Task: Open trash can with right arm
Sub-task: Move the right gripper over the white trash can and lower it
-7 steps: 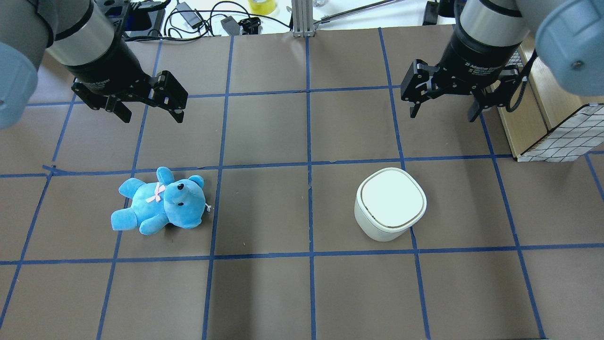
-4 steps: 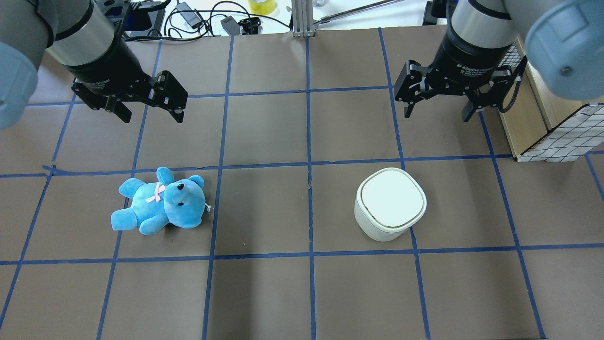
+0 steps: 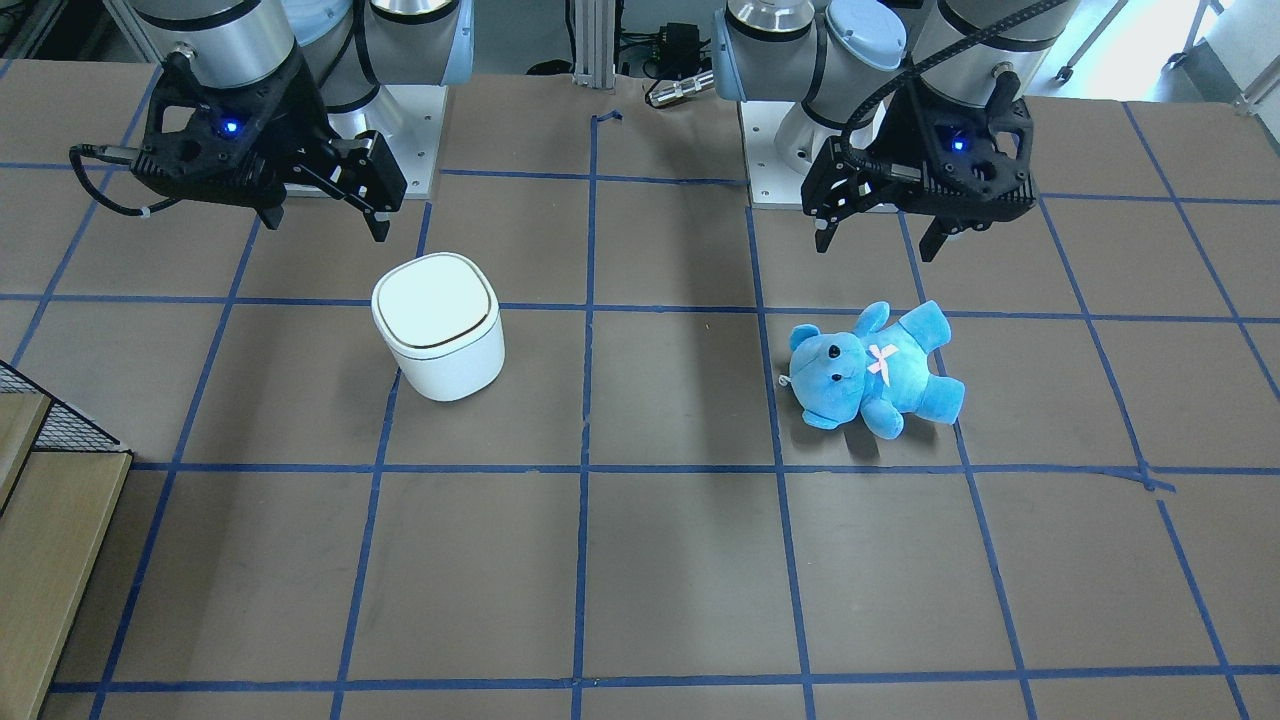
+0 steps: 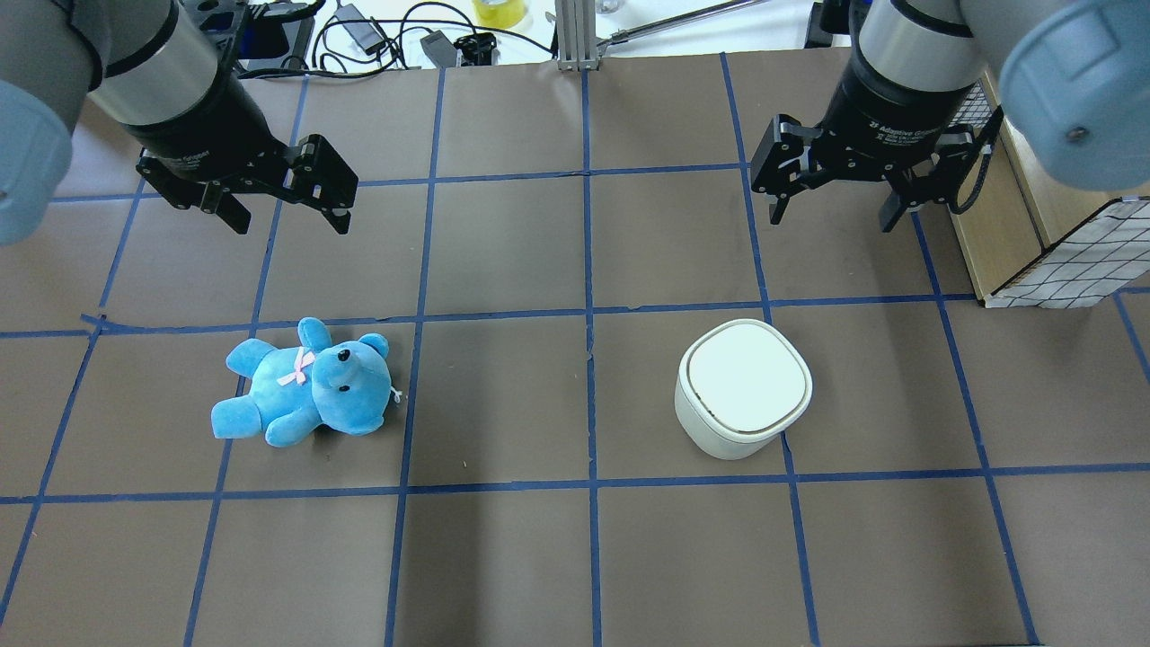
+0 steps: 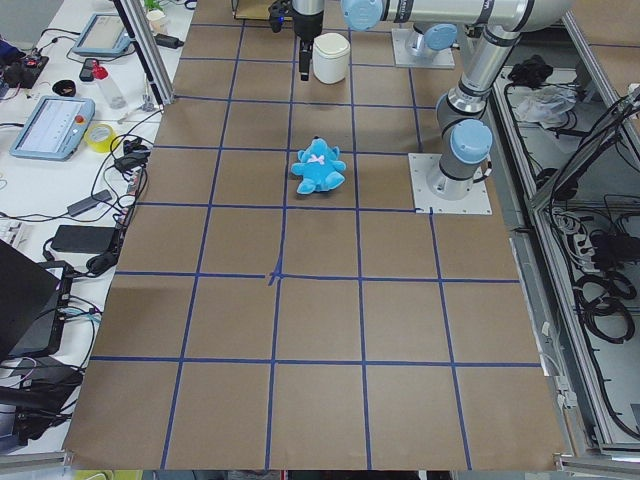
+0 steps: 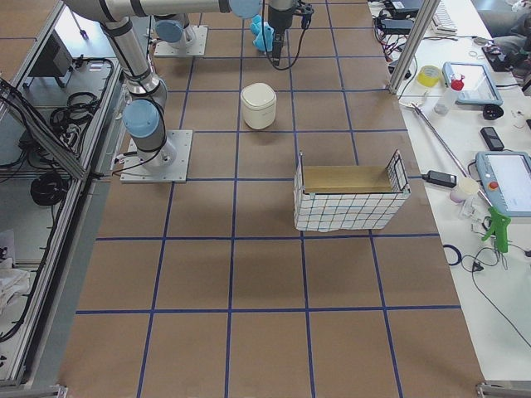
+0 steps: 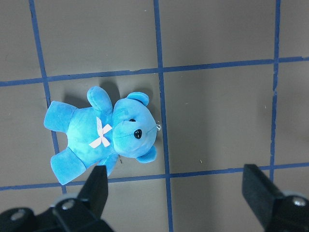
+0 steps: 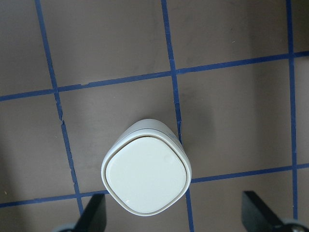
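Overhead exterior view, read from left to right. My left gripper (image 4: pixel 289 218) hangs above the brown, blue-taped table (image 4: pixel 503 243) with its jaws spread wide, holding nothing. Below it in the frame a blue teddy bear (image 4: pixel 305 385) lies on its back, well apart from the gripper. Right of centre stands the trash can (image 4: pixel 744 422), a small white rounded-square bin, upright on the table beside a tape crossing. Its flat lid (image 4: pixel 746 373) is shut, so I cannot see what is inside. Up-frame from it, the right gripper (image 4: pixel 834 218) hovers with both fingers parted, gripping nothing and not touching the bin. At the far right edge sits a wire basket (image 4: pixel 1069 261) lined with tan board. From the right wrist camera I look straight down on the closed lid, low in the frame between the two fingertips (image 8: pixel 258 210).
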Controlling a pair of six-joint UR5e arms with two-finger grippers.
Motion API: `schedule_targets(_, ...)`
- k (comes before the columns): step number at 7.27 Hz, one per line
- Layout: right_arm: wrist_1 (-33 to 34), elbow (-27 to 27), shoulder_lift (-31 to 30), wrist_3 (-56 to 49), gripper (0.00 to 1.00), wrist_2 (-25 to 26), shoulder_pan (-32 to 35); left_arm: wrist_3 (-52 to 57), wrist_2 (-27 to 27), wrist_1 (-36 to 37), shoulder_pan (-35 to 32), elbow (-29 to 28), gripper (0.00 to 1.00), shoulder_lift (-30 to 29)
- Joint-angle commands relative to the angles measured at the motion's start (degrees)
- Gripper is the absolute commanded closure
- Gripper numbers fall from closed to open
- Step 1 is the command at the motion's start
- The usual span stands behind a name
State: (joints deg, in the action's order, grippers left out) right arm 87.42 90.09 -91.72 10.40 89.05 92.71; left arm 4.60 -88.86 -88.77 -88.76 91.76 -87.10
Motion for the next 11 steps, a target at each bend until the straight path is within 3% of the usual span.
schedule_targets(1,-0.06,0.35,-0.04,1.72,0.21,-0.27,0.8,-0.03,0.0,0.0,-0.01,0.0,0.0,0.0)
schedule_targets(3,0.03,0.44,0.48,7.06,0.61,0.07,5.09,-0.03,0.0,0.0,-0.01,0.0,0.0,0.0)
schedule_targets(4,-0.06,0.53,0.92,7.96,0.89,-0.01,5.89,-0.03,0.0,0.0,0.07,0.0,0.0,0.0)
schedule_targets(5,-0.49,0.61,1.28,8.4,1.0,-0.27,6.07,-0.03,-0.09,0.0,-0.01,0.0,0.0,0.0)
schedule_targets(11,0.03,9.83,1.28,8.41,1.0,-0.89,6.08,-0.03,-0.97,-0.09,0.08,-0.09,0.0,0.18)
